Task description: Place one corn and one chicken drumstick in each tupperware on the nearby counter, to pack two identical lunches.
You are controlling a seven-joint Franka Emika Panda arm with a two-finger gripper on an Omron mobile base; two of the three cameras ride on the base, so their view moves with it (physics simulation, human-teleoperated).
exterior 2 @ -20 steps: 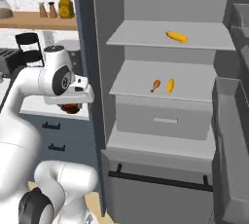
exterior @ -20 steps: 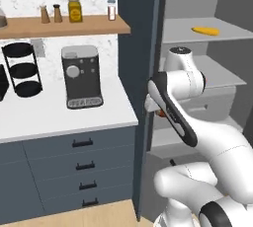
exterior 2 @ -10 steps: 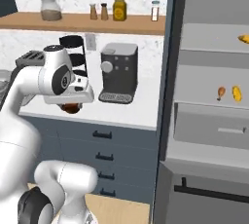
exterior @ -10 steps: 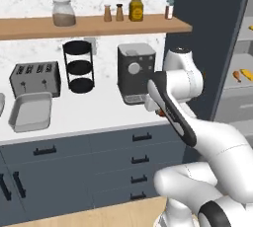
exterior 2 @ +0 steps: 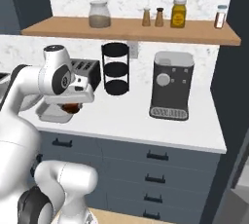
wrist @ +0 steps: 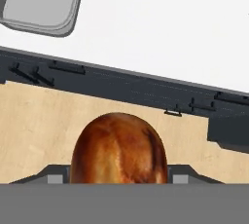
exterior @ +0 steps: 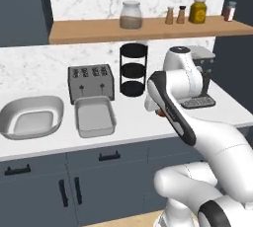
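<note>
We note a glossy white arm, rounded segments, dark joint bands, grey-capped elbow, black wheel at base.

The counter lies bare between the rectangular tray and the coffee machine, giving open room above it. Behind the tray, the toaster and black tiered rack block the back. The wall shelf limits height there. The oval tub appears unobstructed from above.

A toaster, black tiered rack and coffee machine line the wall beneath a jar-laden shelf.
</note>
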